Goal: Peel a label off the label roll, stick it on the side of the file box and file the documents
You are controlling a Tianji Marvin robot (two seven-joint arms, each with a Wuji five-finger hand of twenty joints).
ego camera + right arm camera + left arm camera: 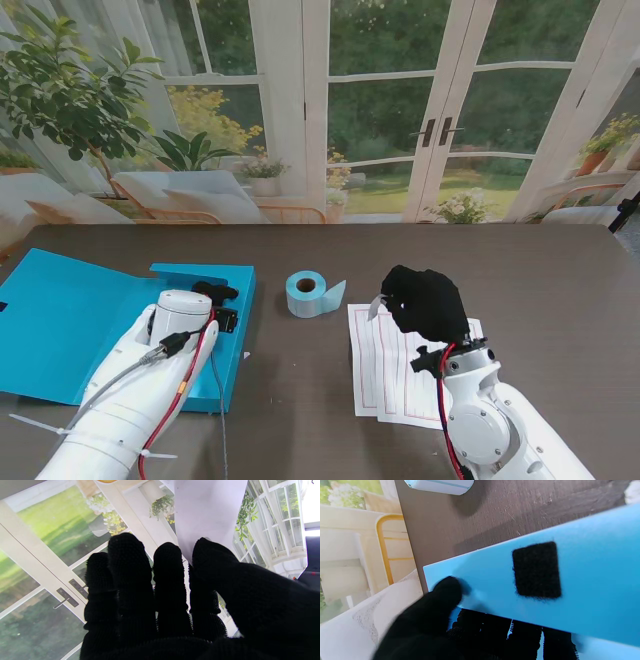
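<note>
Above documents (400,365): right robot hand (428,302) pinches peeled label (207,512), apparently thumb against forefinger.

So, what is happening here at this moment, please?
A two-handed robot is preparing a file box. Its right hand pinches a small white label, lifted above the documents on the table. Its left hand is closing on the edge of the open blue file box, thumb on the flap beside a black fastener patch. The label roll stands between the two hands. The label is not yet stuck on the box.
</note>
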